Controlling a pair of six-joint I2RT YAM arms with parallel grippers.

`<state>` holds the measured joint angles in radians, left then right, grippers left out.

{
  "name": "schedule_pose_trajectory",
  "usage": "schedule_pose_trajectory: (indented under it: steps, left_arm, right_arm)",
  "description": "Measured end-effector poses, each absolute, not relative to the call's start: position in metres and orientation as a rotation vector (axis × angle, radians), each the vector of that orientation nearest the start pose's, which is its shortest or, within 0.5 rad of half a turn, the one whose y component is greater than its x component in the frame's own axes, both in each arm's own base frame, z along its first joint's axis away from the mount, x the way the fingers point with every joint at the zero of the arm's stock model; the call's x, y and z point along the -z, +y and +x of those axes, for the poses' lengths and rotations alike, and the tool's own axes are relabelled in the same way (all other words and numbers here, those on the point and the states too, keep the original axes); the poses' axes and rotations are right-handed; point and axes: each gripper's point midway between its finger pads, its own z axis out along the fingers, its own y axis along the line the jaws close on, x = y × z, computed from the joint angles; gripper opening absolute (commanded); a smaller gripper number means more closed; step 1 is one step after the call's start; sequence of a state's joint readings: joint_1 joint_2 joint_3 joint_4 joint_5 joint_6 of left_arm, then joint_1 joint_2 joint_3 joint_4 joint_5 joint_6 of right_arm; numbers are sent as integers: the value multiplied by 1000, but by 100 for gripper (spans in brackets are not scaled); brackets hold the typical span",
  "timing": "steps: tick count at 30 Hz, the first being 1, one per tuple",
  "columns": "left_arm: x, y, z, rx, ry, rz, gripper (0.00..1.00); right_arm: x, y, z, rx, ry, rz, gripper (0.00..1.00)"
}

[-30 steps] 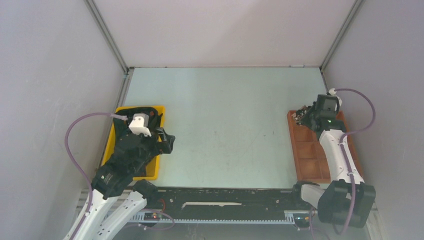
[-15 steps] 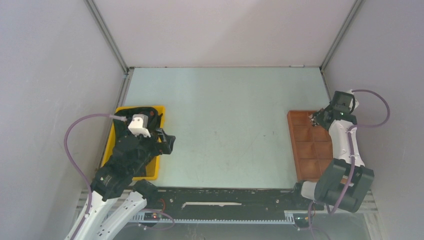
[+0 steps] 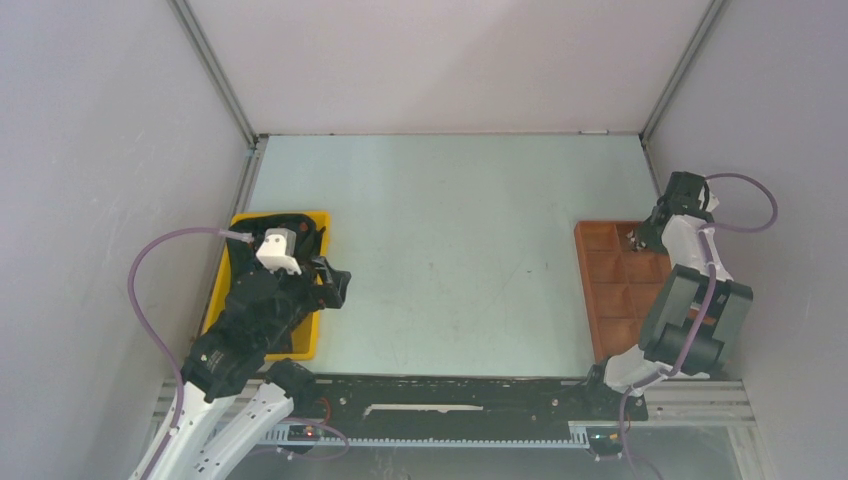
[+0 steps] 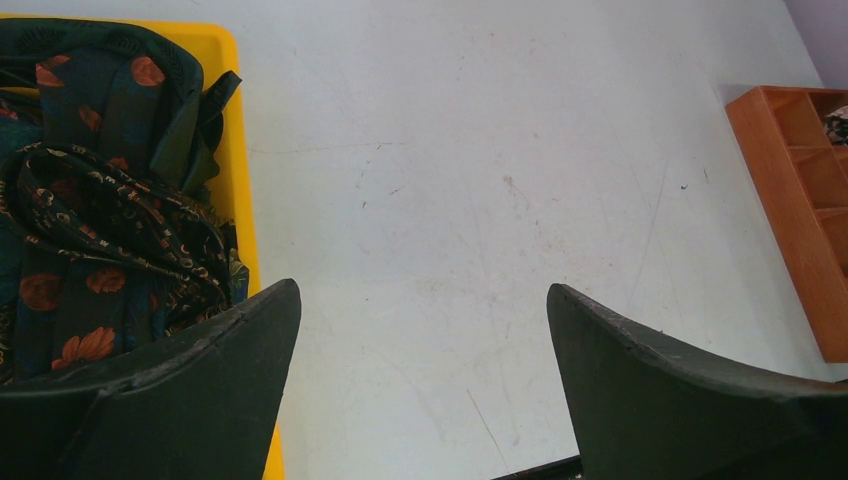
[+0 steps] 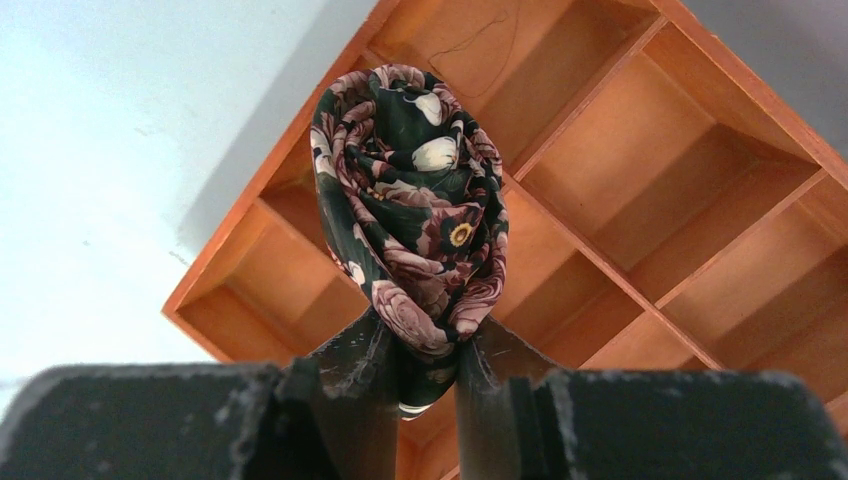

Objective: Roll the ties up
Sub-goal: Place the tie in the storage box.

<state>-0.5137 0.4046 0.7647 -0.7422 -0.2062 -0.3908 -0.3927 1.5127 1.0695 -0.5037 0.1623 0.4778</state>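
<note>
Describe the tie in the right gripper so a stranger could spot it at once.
Look to the wooden compartment tray at the right edge of the table; the right gripper hangs over it. Pinched there is the rolled tie, a tight dark rosette with pink roses, unlike the loose ties heaped in the yellow bin.

A tightly rolled necktie (image 5: 410, 200) of dark fabric printed with pink roses was pinched at its lower end by the right gripper (image 5: 425, 350), held above the orange wooden divided tray (image 5: 650, 170). Several unrolled dark ties (image 4: 100, 220), patterned in orange and tan, lay heaped and tangled in a yellow bin (image 4: 228, 60).
</note>
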Motion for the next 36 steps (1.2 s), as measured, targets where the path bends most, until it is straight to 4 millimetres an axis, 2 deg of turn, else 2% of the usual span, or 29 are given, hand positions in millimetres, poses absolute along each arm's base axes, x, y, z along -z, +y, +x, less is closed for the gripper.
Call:
schedule_pose_trajectory:
  steps: [7, 13, 22, 26, 30, 36]
  left_arm:
    - [-231, -82, 186, 397, 1965, -17, 100]
    - [-231, -82, 186, 396, 1965, -17, 100]
    - [-232, -81, 186, 397, 1964, -17, 98]
    - [-233, -81, 185, 399, 1958, -17, 98]
    - [-233, -81, 185, 399, 1953, -18, 98]
    - [-234, -80, 185, 398, 1950, -18, 98]
  right_arm:
    - [-77, -153, 347, 200, 2298, 1126, 15]
    - [-73, -155, 365, 238, 2316, 1090, 15]
    - [-58, -157, 375, 347, 2355, 1066, 15]
    - [-46, -155, 374, 381, 2387, 1059, 21]
    - [-40, -151, 375, 403, 2406, 1042, 39]
    - [-40, -145, 380, 409, 2422, 1000, 49]
